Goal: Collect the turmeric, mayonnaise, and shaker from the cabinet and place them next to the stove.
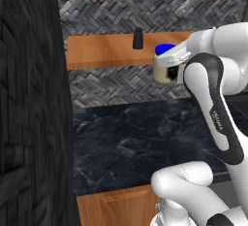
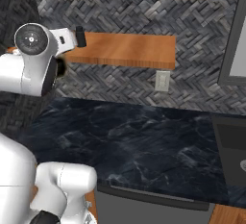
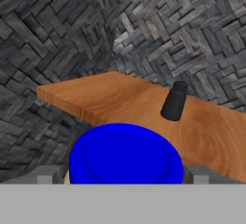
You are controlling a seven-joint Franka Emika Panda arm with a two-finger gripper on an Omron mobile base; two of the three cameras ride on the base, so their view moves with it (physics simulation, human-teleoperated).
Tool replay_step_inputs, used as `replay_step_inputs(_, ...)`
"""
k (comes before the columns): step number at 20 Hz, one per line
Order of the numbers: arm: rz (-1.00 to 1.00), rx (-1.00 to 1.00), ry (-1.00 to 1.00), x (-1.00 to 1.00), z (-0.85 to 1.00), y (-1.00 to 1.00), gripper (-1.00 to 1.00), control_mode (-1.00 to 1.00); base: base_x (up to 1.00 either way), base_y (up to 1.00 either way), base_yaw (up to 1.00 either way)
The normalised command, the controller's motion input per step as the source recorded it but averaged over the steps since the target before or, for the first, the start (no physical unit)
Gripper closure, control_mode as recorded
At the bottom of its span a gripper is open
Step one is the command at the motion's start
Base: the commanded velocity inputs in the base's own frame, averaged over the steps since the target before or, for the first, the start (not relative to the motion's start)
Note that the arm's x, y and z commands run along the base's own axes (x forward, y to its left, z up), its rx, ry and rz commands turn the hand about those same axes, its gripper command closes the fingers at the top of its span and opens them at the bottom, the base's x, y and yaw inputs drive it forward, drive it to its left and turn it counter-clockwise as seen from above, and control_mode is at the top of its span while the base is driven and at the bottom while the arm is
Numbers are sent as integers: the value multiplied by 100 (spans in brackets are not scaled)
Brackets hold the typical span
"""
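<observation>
Gripper [image 3: 124, 179] closed, fingertips [image 3: 47, 176] holding the blue-lidded mayonnaise [image 3: 126, 155], jar in the air in front of the cabinet [image 3: 120, 98] shelf. On the board, the dark shaker [image 3: 174, 101] standing upright, herringbone wall [image 3: 144, 21] behind.

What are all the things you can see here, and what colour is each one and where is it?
Squat cream-white mayonnaise jar with bright blue lid: one, in the air in front of the orange-brown shelf, between the finger tips.
Small dark tapered shaker: one, grey-black, upright on the shelf, apart from the jar.
Flat wooden open shelf board: one, orange-brown, on the wall.
Woven herringbone wall: grey, behind the shelf.
Marble counter: one, black, below the shelf.
Wall socket plate: one, pale, under the shelf.
White robot arm: one, reaching to the shelf.
Gripper: one, closed on the jar, finger tips either side of the blue lid.
</observation>
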Motion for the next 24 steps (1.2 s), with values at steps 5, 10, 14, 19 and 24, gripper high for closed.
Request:
replay_step_inputs(5, 10, 0, 0, -74, -20, -55, 100, -100, 0, 0, 0)
replay_step_inputs(10, 7, 0, 0, -69, -32, -38, 100, -100, 0, 0, 0)
replay_step_inputs(14, 5, -6, 1, -59, -54, -8, 100, -100, 0, 0, 0)
replay_step_inputs(19, 8, -11, 1, -47, -62, 2, 100, -100, 0, 0, 0)
replay_step_inputs(24, 2, -3, 0, -29, -30, 3, 100, 100, -10, -1, 0)
